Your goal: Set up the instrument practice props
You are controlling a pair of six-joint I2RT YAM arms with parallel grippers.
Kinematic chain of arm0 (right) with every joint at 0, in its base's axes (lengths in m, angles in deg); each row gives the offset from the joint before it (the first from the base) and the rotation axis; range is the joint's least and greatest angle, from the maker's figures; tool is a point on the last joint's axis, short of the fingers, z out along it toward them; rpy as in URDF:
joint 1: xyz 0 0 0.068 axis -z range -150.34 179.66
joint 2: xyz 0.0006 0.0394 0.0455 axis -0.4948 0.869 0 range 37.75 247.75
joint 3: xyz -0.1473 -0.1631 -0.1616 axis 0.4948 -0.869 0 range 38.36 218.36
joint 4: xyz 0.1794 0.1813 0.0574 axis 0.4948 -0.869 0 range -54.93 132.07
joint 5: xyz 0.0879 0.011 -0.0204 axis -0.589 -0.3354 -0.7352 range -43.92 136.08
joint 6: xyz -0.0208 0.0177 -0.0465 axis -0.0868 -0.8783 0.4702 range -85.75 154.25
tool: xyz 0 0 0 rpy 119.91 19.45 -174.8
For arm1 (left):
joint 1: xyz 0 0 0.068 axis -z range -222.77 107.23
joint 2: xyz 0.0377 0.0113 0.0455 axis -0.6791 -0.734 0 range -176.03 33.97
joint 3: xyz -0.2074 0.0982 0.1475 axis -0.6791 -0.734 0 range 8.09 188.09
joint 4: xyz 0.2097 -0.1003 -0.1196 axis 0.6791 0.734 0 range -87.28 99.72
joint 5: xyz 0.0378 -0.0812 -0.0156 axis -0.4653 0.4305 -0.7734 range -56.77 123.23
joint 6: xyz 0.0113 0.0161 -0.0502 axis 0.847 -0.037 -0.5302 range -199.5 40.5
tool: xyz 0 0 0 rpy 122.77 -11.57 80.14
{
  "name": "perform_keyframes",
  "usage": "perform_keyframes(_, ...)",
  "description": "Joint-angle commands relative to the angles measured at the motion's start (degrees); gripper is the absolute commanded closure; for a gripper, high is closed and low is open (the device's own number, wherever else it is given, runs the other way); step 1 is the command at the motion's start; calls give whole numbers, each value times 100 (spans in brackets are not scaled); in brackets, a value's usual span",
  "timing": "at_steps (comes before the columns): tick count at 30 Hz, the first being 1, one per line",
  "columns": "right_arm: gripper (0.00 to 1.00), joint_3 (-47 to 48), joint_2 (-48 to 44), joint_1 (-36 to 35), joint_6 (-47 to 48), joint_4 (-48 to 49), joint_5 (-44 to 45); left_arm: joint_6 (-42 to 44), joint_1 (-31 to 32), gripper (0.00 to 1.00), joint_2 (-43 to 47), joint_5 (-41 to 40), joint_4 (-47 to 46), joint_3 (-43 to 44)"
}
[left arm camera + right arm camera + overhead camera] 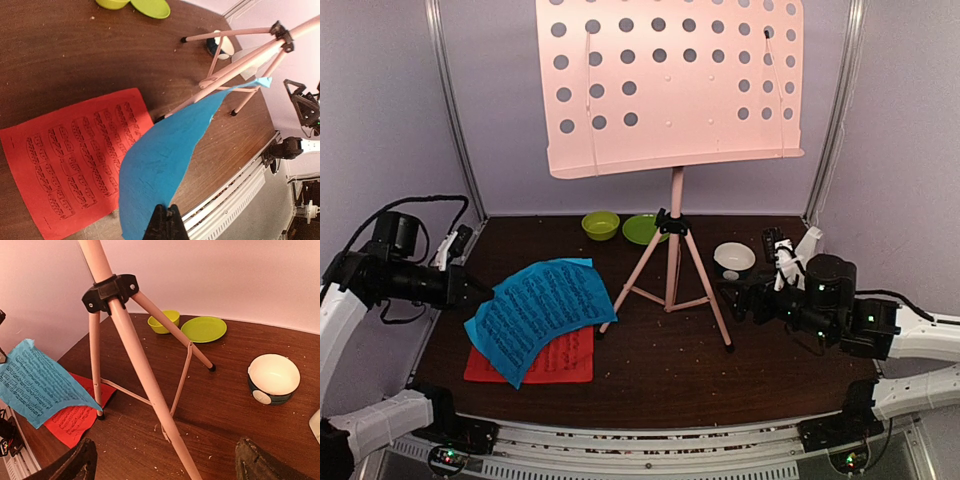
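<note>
The pale pink music stand [672, 255] stands mid-table on its tripod, its hole-dotted desk [670, 85] high at the back. My left gripper [167, 220] is shut on an edge of the blue music sheet [542, 312], which hangs lifted over the red music sheet [560, 358] lying flat on the table. In the left wrist view the blue sheet [160, 160] curves away from my fingers above the red sheet [75, 160]. My right gripper [165, 465] is open and empty, close to the stand's near right leg [150, 385]. The white metronome [808, 243] stands at the back right.
A lime green bowl [601, 225] and plate [643, 229] sit at the back behind the stand. A small white bowl with a dark base [734, 259] sits right of the stand, near my right arm. Grey walls close the sides and back.
</note>
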Motion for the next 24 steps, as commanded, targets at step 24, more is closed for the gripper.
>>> perform_keyframes(24,6,4,204,-406,25,482,-343,-613,151,100,106,1175,-226,131)
